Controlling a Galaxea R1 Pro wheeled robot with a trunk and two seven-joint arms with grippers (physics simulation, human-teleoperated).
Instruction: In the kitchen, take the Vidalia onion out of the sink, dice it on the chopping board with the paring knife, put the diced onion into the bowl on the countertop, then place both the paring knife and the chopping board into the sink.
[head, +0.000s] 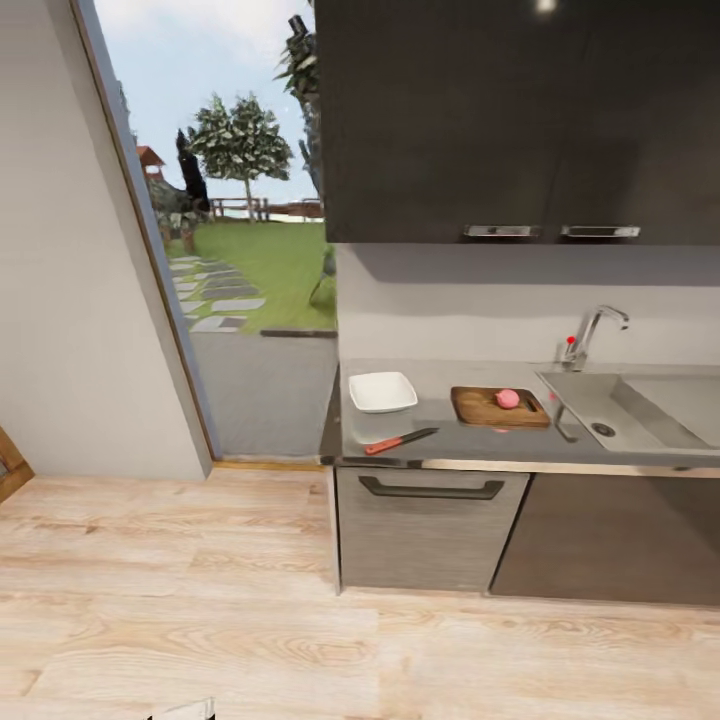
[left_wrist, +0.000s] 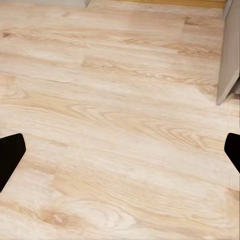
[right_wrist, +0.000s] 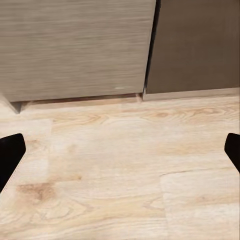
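In the head view the grey countertop (head: 440, 432) carries a white squarish bowl (head: 382, 391) at its left end. Right of it lies the brown chopping board (head: 478, 407) with the pinkish round onion (head: 508, 399) resting on it. The paring knife (head: 400, 441), orange-red handle and dark blade, lies near the counter's front edge below the bowl. The steel sink (head: 610, 405) with its chrome tap (head: 590, 336) is at the right. My left gripper (left_wrist: 120, 155) and right gripper (right_wrist: 120, 155) hang open over the wood floor, with nothing between their black fingertips (left_wrist: 10, 154) (right_wrist: 10, 154).
Glossy black upper cabinets (head: 500, 120) hang above the counter. A grey drawer front with a dark handle (head: 430, 489) sits below it. A tall opening (head: 250, 250) onto a garden is left of the counter. Light wood floor (head: 250, 600) lies between me and the cabinets.
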